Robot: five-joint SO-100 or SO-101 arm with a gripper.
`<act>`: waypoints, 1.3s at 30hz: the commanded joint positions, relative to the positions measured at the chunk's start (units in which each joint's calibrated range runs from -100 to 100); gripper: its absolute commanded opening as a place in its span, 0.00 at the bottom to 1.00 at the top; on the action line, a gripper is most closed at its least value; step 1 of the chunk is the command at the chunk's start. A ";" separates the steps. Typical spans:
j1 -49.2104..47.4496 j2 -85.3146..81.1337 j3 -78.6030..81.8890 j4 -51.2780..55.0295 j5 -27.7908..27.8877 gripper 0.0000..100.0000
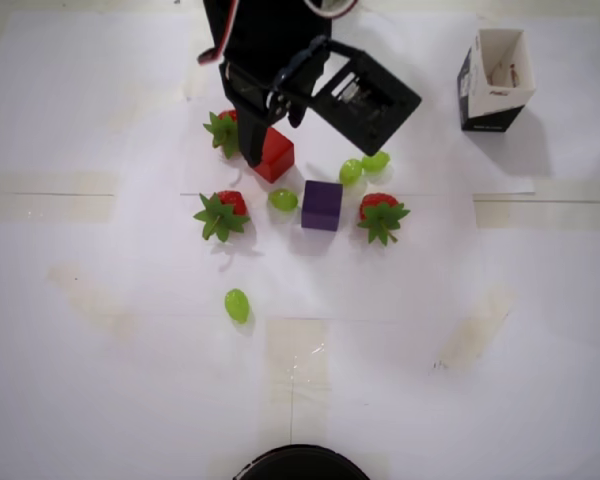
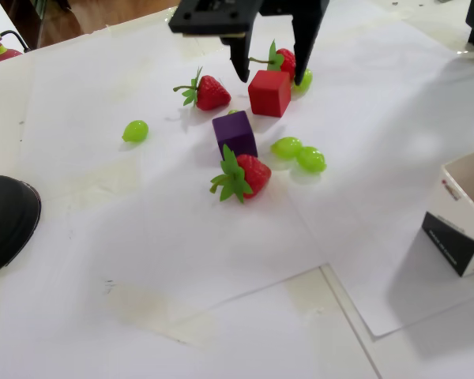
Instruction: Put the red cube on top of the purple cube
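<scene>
Toward the surface's far edge, past a strawberry (image 2: 243, 175), the purple cube (image 2: 235, 133) sits flat, corner turned toward the fixed camera, and just behind it the red cube (image 2: 269, 92) rests likewise skewed between the spread fingers of the open claw (image 2: 272, 77), a second strawberry (image 2: 283, 61) touching its back.
</scene>
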 commanded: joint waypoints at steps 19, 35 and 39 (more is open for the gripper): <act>2.25 1.96 3.11 -5.01 0.39 0.25; 2.33 5.65 -0.43 -3.87 0.10 0.23; 2.70 6.00 -0.80 -3.79 -0.15 0.20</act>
